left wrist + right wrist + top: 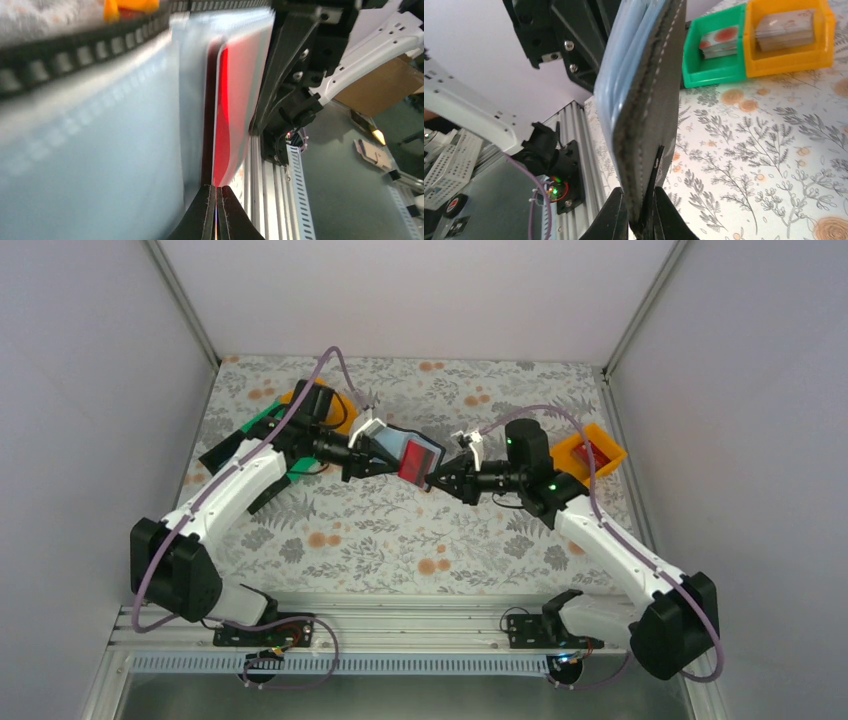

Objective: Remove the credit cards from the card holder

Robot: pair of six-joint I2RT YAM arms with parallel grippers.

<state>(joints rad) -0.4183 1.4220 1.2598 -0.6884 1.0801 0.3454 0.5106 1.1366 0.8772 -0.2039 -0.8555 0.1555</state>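
Holder (392,445) dead centre of the top view, up off the table (380,530), slung between the two arms. It's open, pale bluish pockets showing, and there's the red card (419,462) at its right end. Left wrist view: that red card fills the middle of the frame, standing on edge beside a pale sleeve, its lower corner running straight into the left gripper (216,192), whose fingers are pinched together on it at the bottom centre. Right wrist view: the holder's black stitched back rises up the middle, and the right gripper (640,210) is clamped on its bottom edge, one finger on either side. Upper right of that frame, a green tray (716,70) and an orange tray (789,62) touch side by side on the floral table, each with a stack of cards inside. Top view again: a second orange tray (612,452) sits right of centre, just behind the right arm.
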